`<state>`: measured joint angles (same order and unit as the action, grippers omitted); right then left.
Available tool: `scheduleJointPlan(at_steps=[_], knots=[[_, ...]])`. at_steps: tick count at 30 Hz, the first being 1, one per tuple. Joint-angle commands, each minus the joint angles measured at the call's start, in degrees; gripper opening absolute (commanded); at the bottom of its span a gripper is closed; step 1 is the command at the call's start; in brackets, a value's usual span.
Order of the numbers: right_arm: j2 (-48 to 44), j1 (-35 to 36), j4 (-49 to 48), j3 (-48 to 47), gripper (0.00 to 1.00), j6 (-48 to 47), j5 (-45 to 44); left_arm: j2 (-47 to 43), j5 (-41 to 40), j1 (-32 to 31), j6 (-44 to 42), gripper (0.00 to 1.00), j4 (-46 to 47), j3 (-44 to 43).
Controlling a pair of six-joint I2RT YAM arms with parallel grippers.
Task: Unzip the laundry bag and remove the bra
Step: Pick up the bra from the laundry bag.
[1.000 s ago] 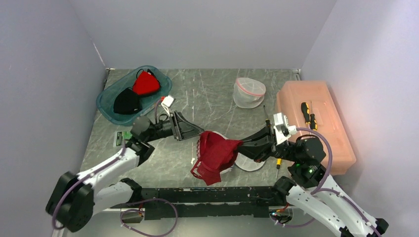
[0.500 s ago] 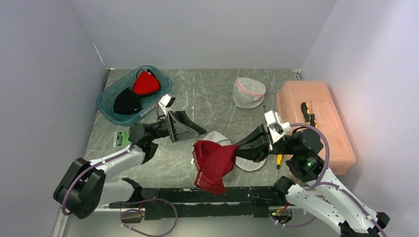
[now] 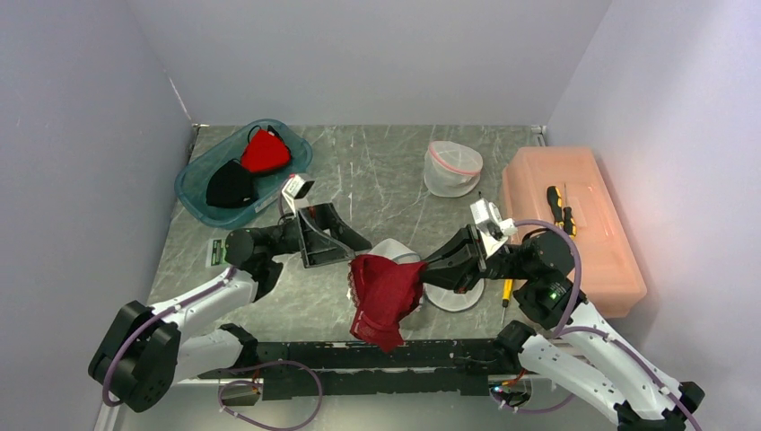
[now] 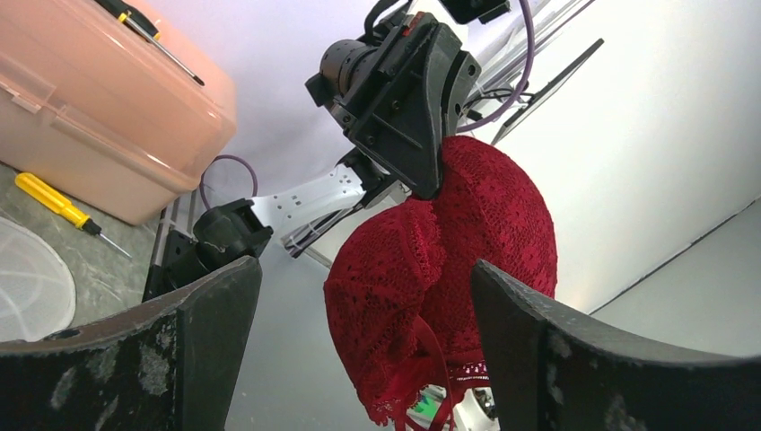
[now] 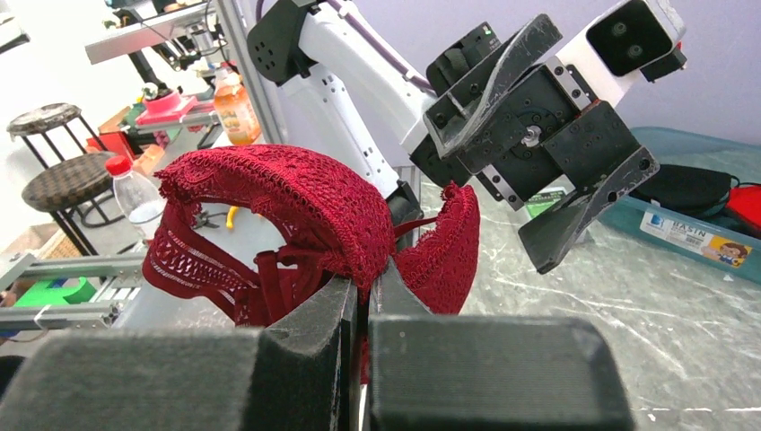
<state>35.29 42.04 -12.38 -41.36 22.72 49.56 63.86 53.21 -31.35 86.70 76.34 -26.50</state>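
Note:
My right gripper (image 3: 425, 267) is shut on a red lace bra (image 3: 381, 296), pinching it between the two cups (image 5: 366, 283). The bra (image 5: 305, 197) hangs in the air over the table's front middle, straps dangling. Under and behind it lies the white mesh laundry bag (image 3: 453, 296), flat on the table; its zip cannot be made out. My left gripper (image 3: 357, 250) stands wide open just left of the bra, not touching it. From the left wrist the bra (image 4: 467, 224) shows beyond the spread fingers (image 4: 206, 332), apart from them.
A teal bin (image 3: 193, 193) with a red and a black garment sits at the back left. A second mesh bag (image 3: 451, 168) stands at the back. An orange plastic box (image 3: 583, 242) with a screwdriver (image 3: 561, 208) on it lies at the right. A yellow screwdriver (image 3: 506, 292) lies beside the bag.
The right gripper has carried the bra a little leftward. The left gripper has risen a little and stayed open.

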Motion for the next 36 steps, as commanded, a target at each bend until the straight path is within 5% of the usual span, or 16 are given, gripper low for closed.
scheduleJointPlan(at_steps=[1,9,15,19,22,28,36], knots=[[0.1,-0.2,-5.1,0.4,0.00,1.0,-0.6,-1.2,2.7,-1.0,-3.1,0.89,-1.4,-2.0],[0.6,-0.3,-6.9,1.8,0.00,1.8,-1.4,-4.0,3.1,-6.7,-17.9,0.71,-21.3,-4.9],[0.6,-0.8,-2.0,2.2,0.00,0.2,-6.5,-3.8,1.7,-6.7,-19.8,0.25,-23.2,-4.4],[1.5,-1.1,11.3,2.0,0.00,-1.2,-19.0,-4.9,-4.1,-6.7,-25.9,0.04,-35.8,-4.2],[0.4,-1.1,15.1,5.9,0.00,1.5,-27.3,-3.7,-10.0,-6.8,-31.3,0.03,-45.8,-4.7],[-2.6,-1.2,17.6,15.2,0.00,9.1,-37.1,6.4,-14.8,-6.8,-32.8,0.03,-45.0,-3.7],[-1.7,-1.2,19.7,18.8,0.42,10.7,-40.3,24.0,-13.8,-7.2,-27.7,0.03,-28.3,-2.3]])
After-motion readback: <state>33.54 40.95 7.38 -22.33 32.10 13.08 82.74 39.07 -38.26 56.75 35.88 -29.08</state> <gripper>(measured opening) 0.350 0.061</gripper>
